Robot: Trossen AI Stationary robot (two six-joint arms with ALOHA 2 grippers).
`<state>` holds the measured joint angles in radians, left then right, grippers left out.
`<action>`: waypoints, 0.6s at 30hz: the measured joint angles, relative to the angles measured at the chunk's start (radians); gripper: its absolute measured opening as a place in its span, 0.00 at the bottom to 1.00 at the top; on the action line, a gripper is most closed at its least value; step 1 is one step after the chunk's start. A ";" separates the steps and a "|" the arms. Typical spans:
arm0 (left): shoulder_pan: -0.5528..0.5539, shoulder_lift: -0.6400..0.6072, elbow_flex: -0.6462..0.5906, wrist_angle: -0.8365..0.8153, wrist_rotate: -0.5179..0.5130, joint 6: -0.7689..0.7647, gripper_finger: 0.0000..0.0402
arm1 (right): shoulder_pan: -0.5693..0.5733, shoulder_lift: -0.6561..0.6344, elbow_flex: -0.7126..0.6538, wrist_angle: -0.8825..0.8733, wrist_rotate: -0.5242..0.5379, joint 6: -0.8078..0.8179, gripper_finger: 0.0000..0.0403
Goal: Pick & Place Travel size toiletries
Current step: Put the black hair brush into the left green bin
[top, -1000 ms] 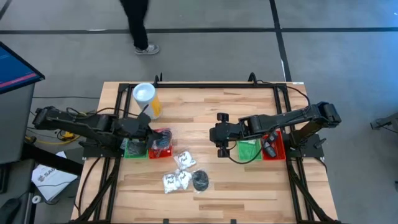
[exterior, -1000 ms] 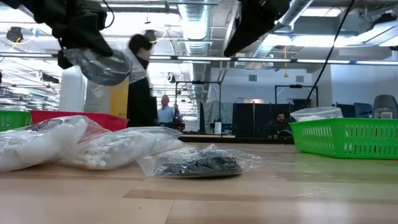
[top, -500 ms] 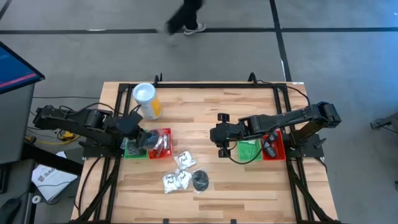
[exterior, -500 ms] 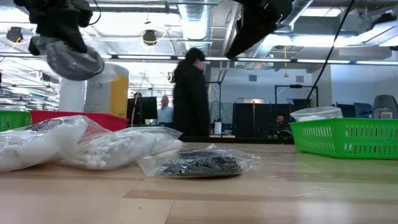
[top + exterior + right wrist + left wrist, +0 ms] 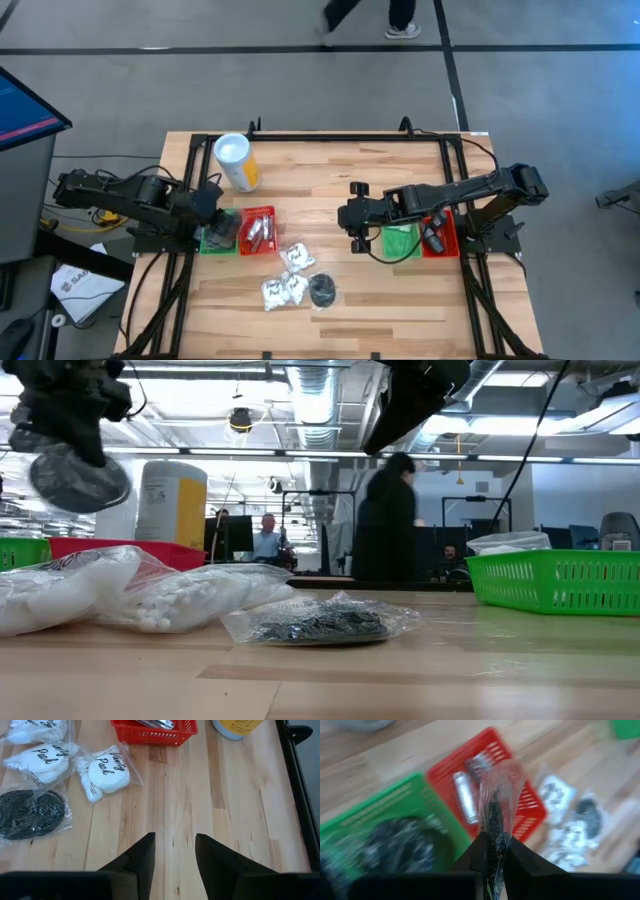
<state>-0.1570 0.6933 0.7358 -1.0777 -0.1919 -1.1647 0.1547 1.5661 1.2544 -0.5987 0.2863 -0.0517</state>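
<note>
A: From above, where are the arms?

B: The left arm reaches in from nine o'clock. Its fingers (image 5: 218, 228) are clamped on a clear bag of dark items (image 5: 222, 232) over the green tray (image 5: 205, 243) at the counter's (image 5: 330, 175) left edge. The right arm comes in from three o'clock and stretches level toward the middle, its fingers (image 5: 352, 216) apart and holding nothing, just at nine o'clock of a second green tray (image 5: 400, 242).

A: And the other toiletries?

B: Silvery tubes (image 5: 258, 230) lie in the red tray (image 5: 268, 213) beside the left green one. At five o'clock of that tray sit white bags (image 5: 285, 275) and a flat black bag (image 5: 322, 291). A yellow can with a white top (image 5: 236, 161) stands at twelve o'clock of the trays.

A: The low view?

B: The left arm hangs at upper left, its bag (image 5: 78, 480) dangling in the air above the near white bags (image 5: 130, 595). The black bag (image 5: 318, 620) lies flat on the counter.

A: Left wrist?

B: The fingers (image 5: 492, 851) pinch the crinkled clear film of the bag (image 5: 496, 800); below are the green tray (image 5: 380, 805) with a dark load and the red tray (image 5: 507, 757) with tubes (image 5: 465, 795).

A: Right wrist?

B: Fingers (image 5: 174, 851) parted over bare wood. Beyond them lie the white bags (image 5: 102, 770), printed "Vanity Pack", and the black bag (image 5: 30, 815).
</note>
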 joint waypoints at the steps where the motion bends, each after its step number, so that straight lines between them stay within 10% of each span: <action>1: 0.000 0.000 0.000 -0.026 0.000 -0.017 0.05 | 0.000 0.000 0.000 0.000 0.000 0.000 0.32; 18: 0.000 0.007 -0.011 -0.133 -0.012 -0.174 0.05 | 0.000 0.000 -0.001 0.000 0.000 0.000 0.32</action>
<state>-0.1570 0.7004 0.7245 -1.2110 -0.2035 -1.3390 0.1547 1.5661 1.2537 -0.5987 0.2863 -0.0521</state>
